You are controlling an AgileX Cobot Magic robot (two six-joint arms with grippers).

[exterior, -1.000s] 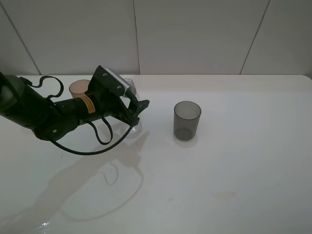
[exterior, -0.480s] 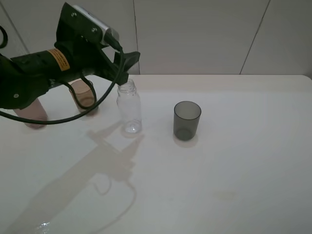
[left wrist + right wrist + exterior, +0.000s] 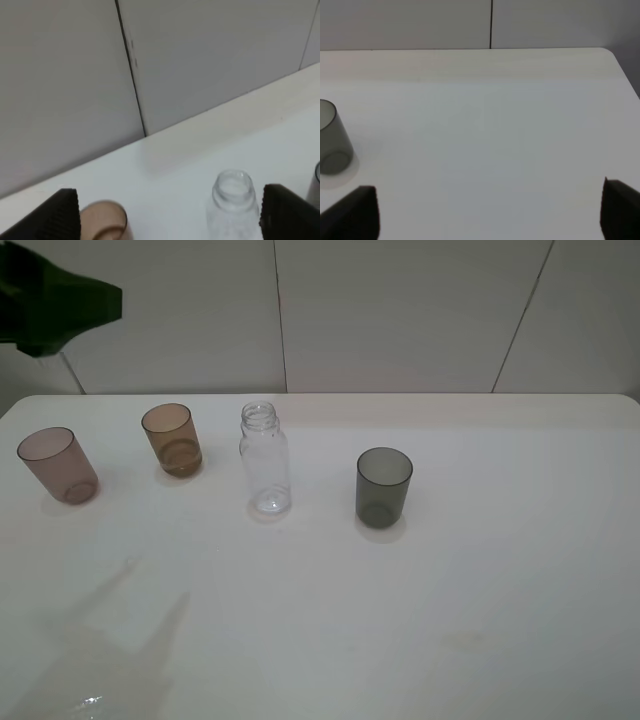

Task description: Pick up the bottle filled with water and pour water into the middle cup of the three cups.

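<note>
The left tool was spread wide and held nothing; its 2 dark fingertips appeared at the frame corners in the left wrist view, raised well above the table. The right tool was also spread and empty, above bare table. The bottle stood upright on the table, uncapped, apart from both tools. It stood between the middle cup and the dark grey cup. The pinkish-brown cup stood at the far left, near the middle cup. All 3 cups stood upright with open mouths facing up.
</note>
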